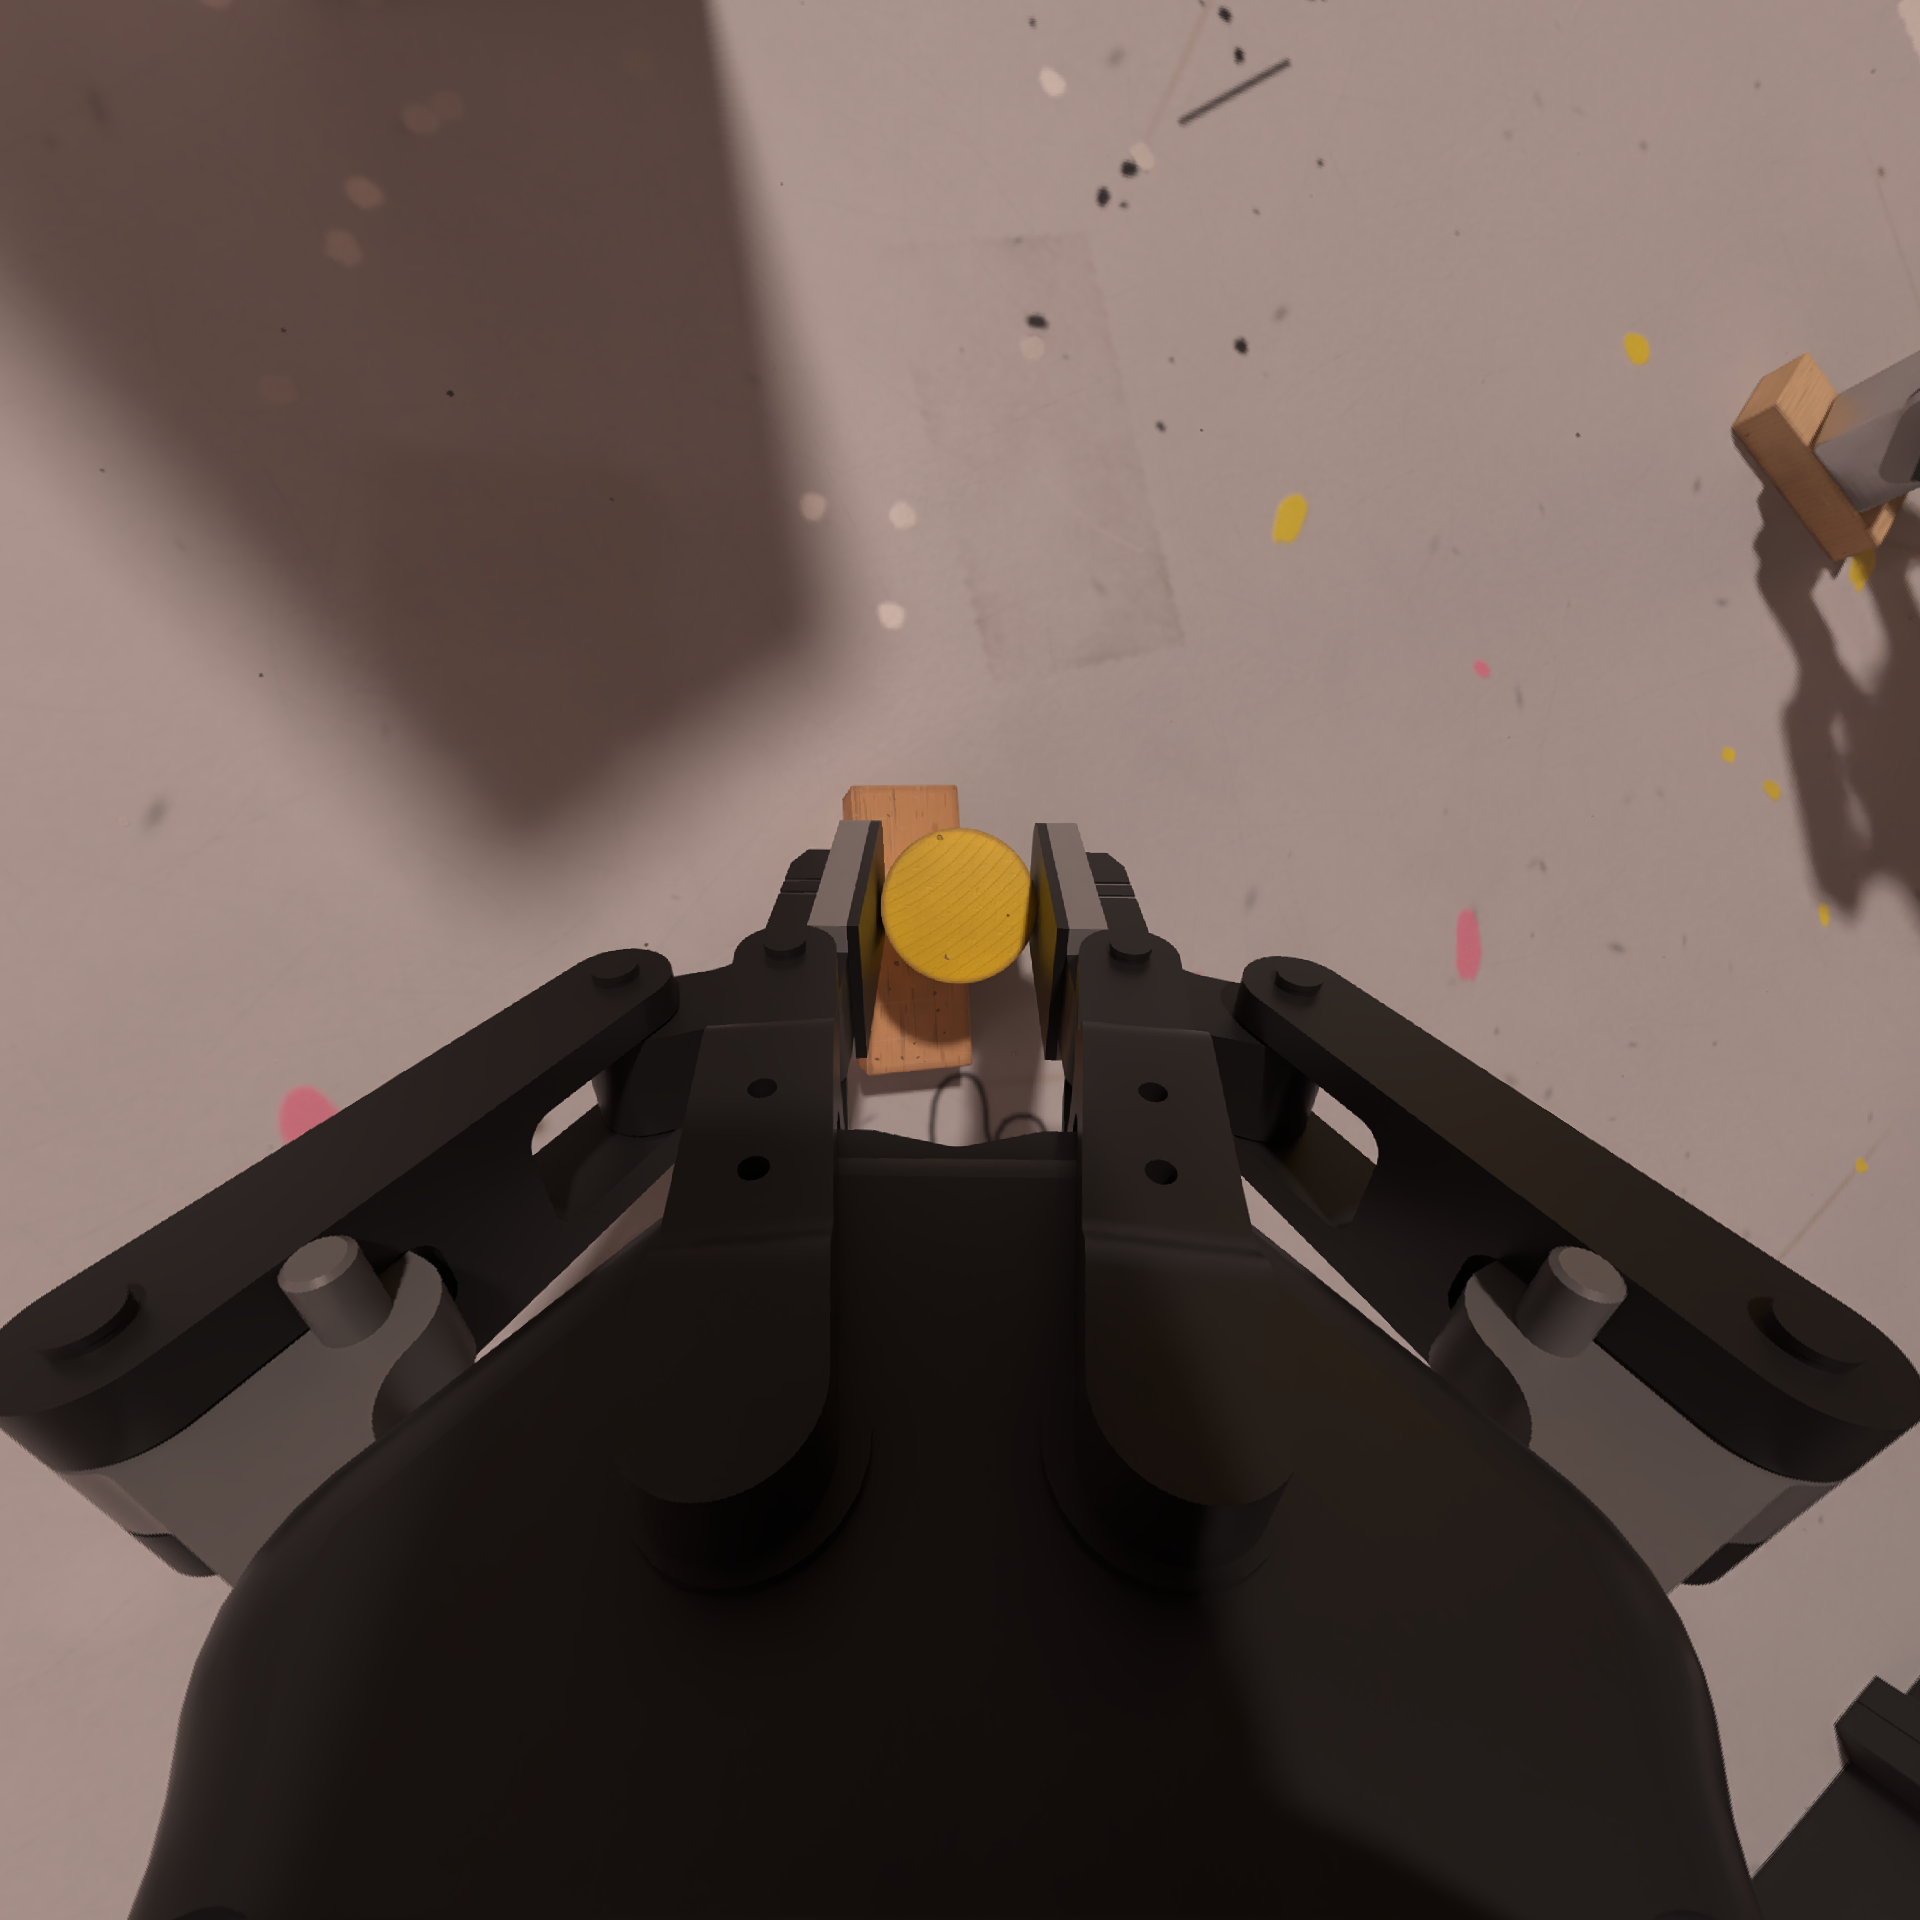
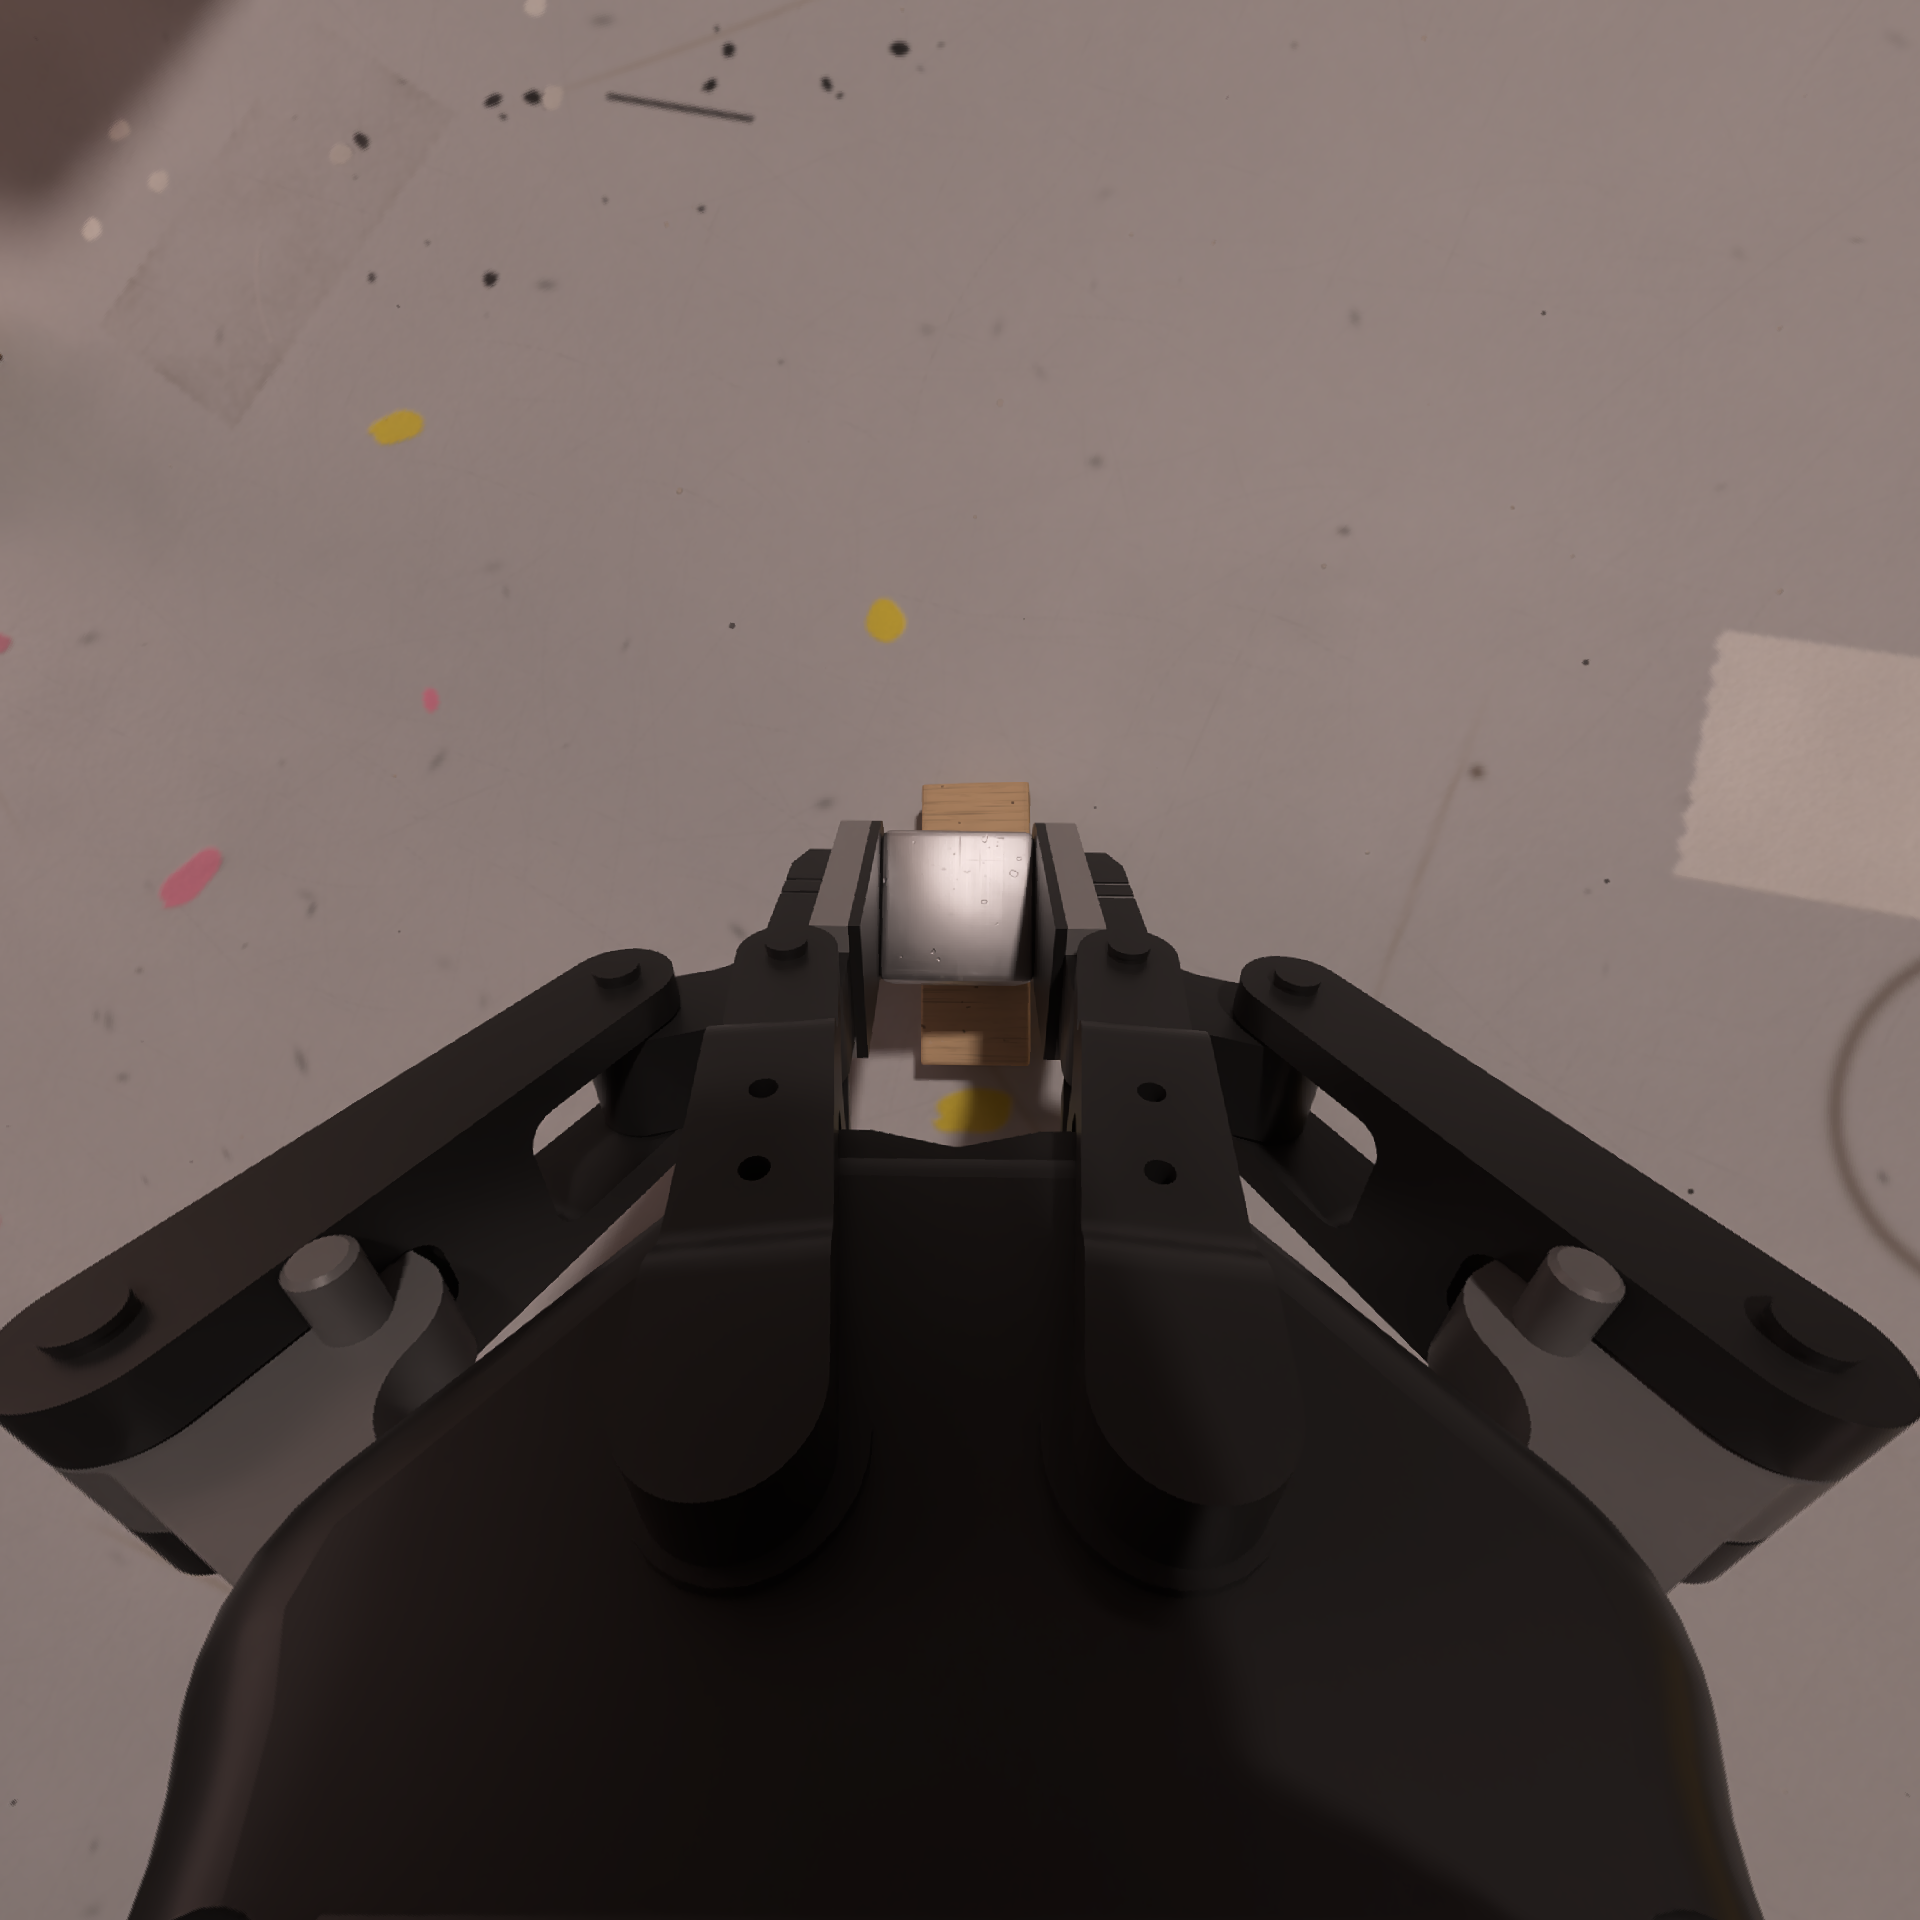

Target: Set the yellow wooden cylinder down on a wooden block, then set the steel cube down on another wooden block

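Observation:
In the left wrist view my left gripper [image 1: 957,868] is shut on the yellow wooden cylinder [image 1: 956,906], seen end-on between the pads. It is directly over an orange-brown wooden block [image 1: 920,1023] lying on the table. I cannot tell whether it touches the block. In the right wrist view my right gripper [image 2: 957,868] is shut on the steel cube [image 2: 956,904], directly over a lighter wooden block [image 2: 974,1034] that shows above and below the cube. That block [image 1: 1792,452] and the cube [image 1: 1870,436] also show at the far right of the left wrist view.
The grey table [image 2: 1351,416] is speckled with yellow, pink and black paint spots. A pale rectangular patch [image 2: 1808,769] lies to the right in the right wrist view. A large dark shadow [image 1: 416,364] covers the upper left of the left wrist view.

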Robot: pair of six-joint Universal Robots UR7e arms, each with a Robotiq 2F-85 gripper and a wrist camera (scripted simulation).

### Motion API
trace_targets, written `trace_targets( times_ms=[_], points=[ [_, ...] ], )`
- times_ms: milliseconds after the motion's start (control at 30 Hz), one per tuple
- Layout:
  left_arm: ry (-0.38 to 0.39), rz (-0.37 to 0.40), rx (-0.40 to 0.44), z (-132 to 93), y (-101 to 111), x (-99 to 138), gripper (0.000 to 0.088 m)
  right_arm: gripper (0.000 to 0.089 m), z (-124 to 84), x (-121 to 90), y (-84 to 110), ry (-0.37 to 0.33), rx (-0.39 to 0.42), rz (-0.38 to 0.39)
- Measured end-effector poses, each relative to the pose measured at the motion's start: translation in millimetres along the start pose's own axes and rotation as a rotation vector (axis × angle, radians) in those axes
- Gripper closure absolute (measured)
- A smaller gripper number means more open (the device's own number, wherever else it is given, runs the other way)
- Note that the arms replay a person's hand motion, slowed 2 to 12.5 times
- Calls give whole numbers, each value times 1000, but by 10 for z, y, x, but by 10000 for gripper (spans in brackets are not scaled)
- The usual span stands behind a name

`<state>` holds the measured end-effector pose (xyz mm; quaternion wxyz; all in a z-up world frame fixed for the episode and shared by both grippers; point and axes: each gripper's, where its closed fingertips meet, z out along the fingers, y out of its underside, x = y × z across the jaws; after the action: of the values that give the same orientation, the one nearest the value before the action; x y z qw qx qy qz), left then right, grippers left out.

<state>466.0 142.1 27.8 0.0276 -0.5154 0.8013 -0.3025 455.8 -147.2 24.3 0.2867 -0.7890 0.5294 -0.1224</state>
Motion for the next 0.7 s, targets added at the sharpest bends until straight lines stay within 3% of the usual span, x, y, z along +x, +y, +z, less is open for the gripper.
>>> trace_targets(
  times_ms=[433, 633, 700],
  points=[
    [-1, -44, -26, -3, 0, 1, 628, 618, 21, 13, 19, 43, -21, -64],
    [1, -53, -27, -8, 6, 2, 629, 560, 28, 3, 31, 33, -34, -75],
    [1, -58, -29, -10, 9, 1, 629, 488, 35, 17, 52, 41, -48, -88]
  ],
)
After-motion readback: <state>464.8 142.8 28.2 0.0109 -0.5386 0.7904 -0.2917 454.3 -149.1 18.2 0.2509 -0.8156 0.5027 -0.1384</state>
